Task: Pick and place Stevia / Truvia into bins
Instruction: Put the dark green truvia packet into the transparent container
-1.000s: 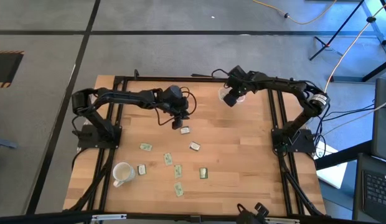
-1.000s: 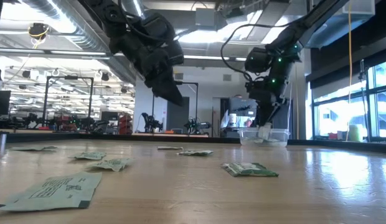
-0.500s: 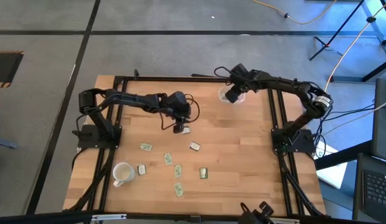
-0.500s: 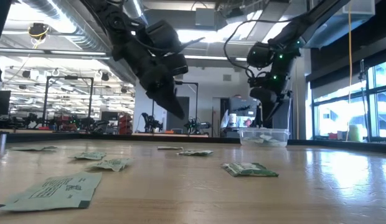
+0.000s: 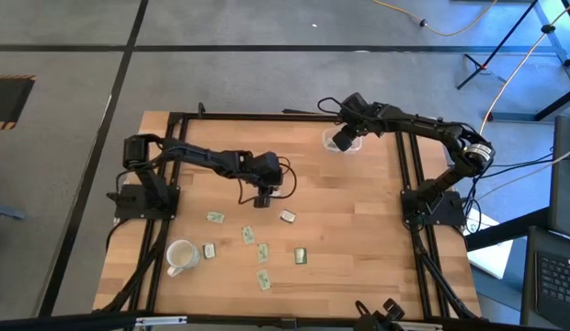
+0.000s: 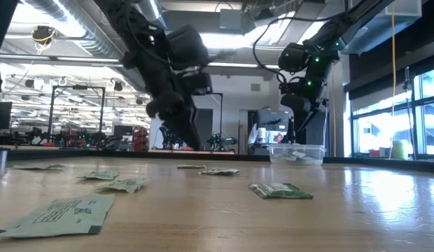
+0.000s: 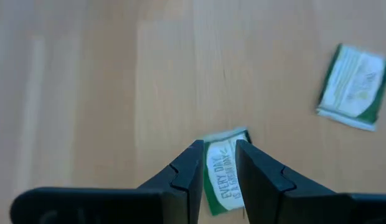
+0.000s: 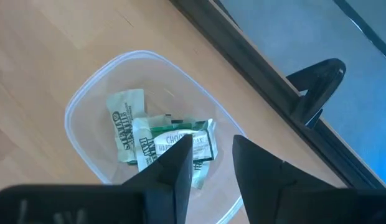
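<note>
My left gripper (image 5: 263,197) is low over the middle of the table, fingers pointing down and open. In the left wrist view its fingers (image 7: 219,163) stand on either side of a green and white sachet (image 7: 221,174) that lies flat on the wood. A second sachet (image 7: 353,88) lies close by. Several more sachets (image 5: 264,251) are scattered toward the near edge. My right gripper (image 5: 343,138) hangs open and empty over the clear tub (image 8: 81,106) at the far edge. Several sachets (image 8: 174,142) lie inside the tub. My left gripper comes at the sachet from above with one finger beside each long edge (image 7: 209,163). I cannot tell whether the fingers touch it. The sachet lies flat on the table.
A white mug (image 5: 179,256) stands near the table's near left corner, beside a sachet (image 5: 209,250). A black frame runs round the table's edges (image 5: 267,117). Bare wood lies between the tub and the sachets, and along the right side.
My left gripper has moved toward the near edge and come down over the sachet in the middle of the table. My right gripper has risen out of the tub and stays above it.
</note>
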